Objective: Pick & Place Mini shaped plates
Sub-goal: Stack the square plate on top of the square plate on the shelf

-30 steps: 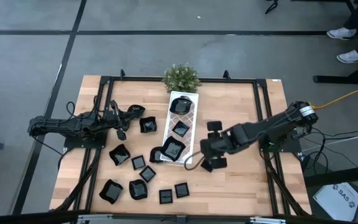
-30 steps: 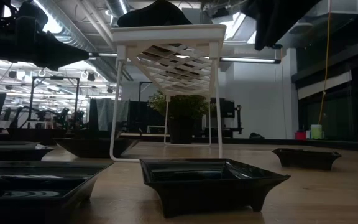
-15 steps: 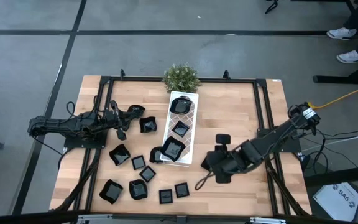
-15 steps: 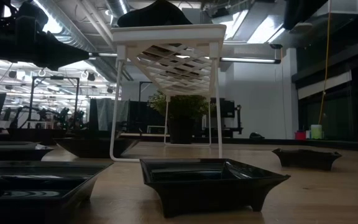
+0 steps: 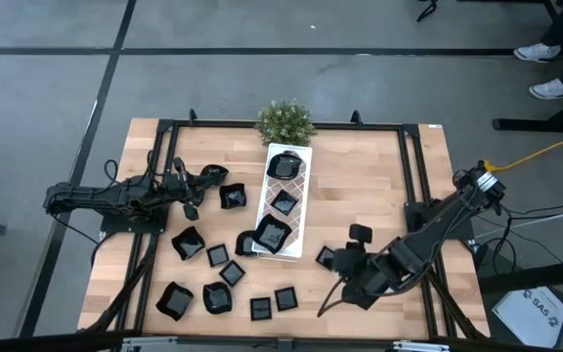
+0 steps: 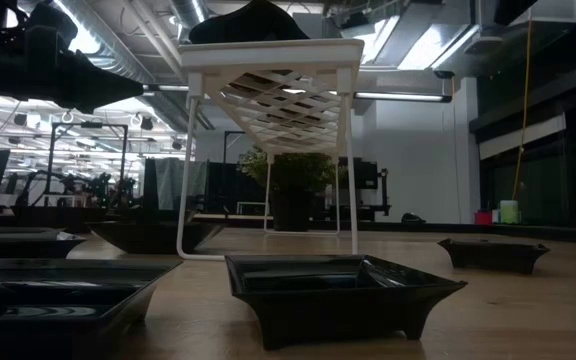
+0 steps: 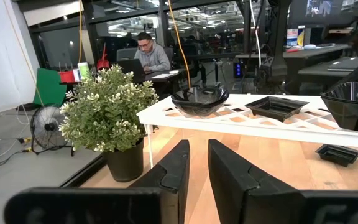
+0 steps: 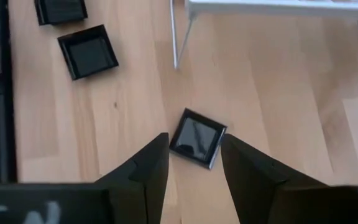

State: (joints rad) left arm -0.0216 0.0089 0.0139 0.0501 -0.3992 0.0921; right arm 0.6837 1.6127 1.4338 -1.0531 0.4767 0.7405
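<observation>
Wooden counter point(image 5: 360, 186), pale butcher-block planks inside a black metal frame, on a grey concrete floor; workshop room with ceiling lights beyond. Long white tray point(image 5: 287, 200), rectangular, diamond-lattice deck raised on thin wire legs, set down the middle of the counter and carrying three glossy black dishes. Right arm, dark and jointed, reaching in from the right edge toward the near side of the counter; right hand point(image 8: 193, 163) released, fingers partly open, hovering directly over one small square plate point(image 8: 197, 138) that lies alone on bare wood just off the tray's near end. Left arm stretched along the left edge; left hand point(image 7: 196, 163) narrowly parted, grasping nothing visible, pointed toward the tray. Potted plant point(image 5: 284, 121), small, green and bushy, at the tray's far end. Mini shaped plates point(image 5: 211, 256), black, glazed, shallow, in square, round and wavy-rimmed forms, mostly scattered on the counter left of the tray and near its front. Risks, as judged: the glaze looks slick and the rims low, so a descent slightly off-centre could skate the square plate aside; it also sits askew to the fingers, so they may catch corners rather than flat edges.
</observation>
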